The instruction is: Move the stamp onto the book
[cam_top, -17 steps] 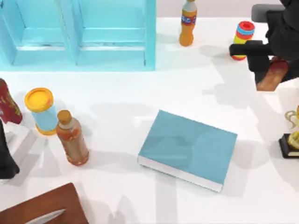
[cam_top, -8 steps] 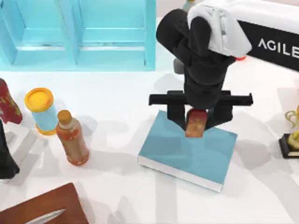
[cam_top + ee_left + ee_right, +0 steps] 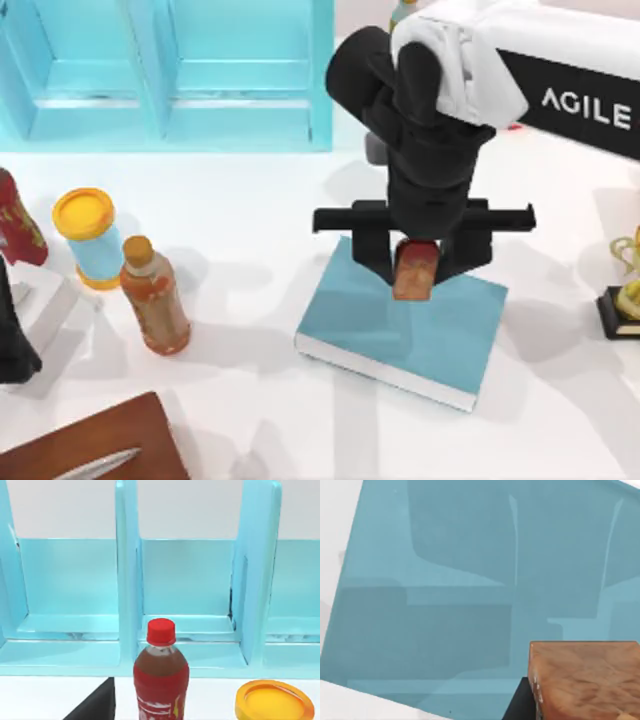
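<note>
The teal-blue book [image 3: 400,330] lies flat near the table's middle, its white page edges facing the front. Over its far edge my right gripper [image 3: 415,268] is shut on the stamp [image 3: 414,271], a mottled reddish-orange block held between the black fingers. In the right wrist view the stamp [image 3: 585,677] hangs close over the book's cover [image 3: 445,595]; whether it touches the cover I cannot tell. My left arm [image 3: 12,345] is parked at the table's left edge.
A light cyan cabinet [image 3: 165,70] stands at the back left. A dark red bottle [image 3: 15,220], a yellow-lidded can [image 3: 88,235] and a brown-orange bottle [image 3: 155,297] stand at the left. A wooden board [image 3: 95,445] is front left, a gold trophy [image 3: 625,295] at the right edge.
My right arm swung from the back right to above the book, carrying the stamp. Over the last half second it shifted slightly left and toward the front. The left arm stayed still.
</note>
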{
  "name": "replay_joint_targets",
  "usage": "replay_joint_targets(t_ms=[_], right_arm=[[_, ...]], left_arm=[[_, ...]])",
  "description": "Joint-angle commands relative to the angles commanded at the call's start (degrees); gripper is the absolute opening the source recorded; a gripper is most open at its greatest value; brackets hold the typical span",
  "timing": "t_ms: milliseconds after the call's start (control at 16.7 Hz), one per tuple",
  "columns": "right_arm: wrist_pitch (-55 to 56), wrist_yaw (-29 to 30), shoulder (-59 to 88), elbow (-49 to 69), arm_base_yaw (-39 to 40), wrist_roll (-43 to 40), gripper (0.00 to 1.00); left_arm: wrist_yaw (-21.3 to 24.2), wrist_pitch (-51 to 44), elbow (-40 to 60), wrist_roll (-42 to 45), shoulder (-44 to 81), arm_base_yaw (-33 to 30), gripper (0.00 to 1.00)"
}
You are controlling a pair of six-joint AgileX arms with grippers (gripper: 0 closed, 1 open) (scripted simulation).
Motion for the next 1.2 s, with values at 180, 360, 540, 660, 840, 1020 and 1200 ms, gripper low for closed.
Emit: replay_joint_targets(t_ms=[180,360,540,660,840,1020,1200], right_arm=[[-0.21,0.02,0.00,0.17,0.04,-0.02,0.00],[-0.21,0.02,0.00,0.17,0.04,-0.02,0.15],[-0.21,0.02,0.00,0.17,0.04,-0.02,0.38],[-0.21,0.02,0.00,0.17,0.04,-0.02,0.53],[-0.21,0.02,0.00,0.17,0.04,-0.02,0.75],[-0.21,0.02,0.00,0.17,0.04,-0.02,0.98],[-0.21,0.02,0.00,0.17,0.04,-0.02,1.00]], left_arm=[[0.00,0.00,0.00,0.00,0.00,0.00,1.00],[0.00,0.00,0.00,0.00,0.00,0.00,1.00],[0.00,0.00,0.00,0.00,0.00,0.00,1.00],[0.00,0.00,0.00,0.00,0.00,0.00,1.00],[0.00,0.00,0.00,0.00,0.00,0.00,1.00],[0.00,0.00,0.00,0.00,0.00,0.00,1.00],[0.00,0.00,0.00,0.00,0.00,0.00,1.00]])
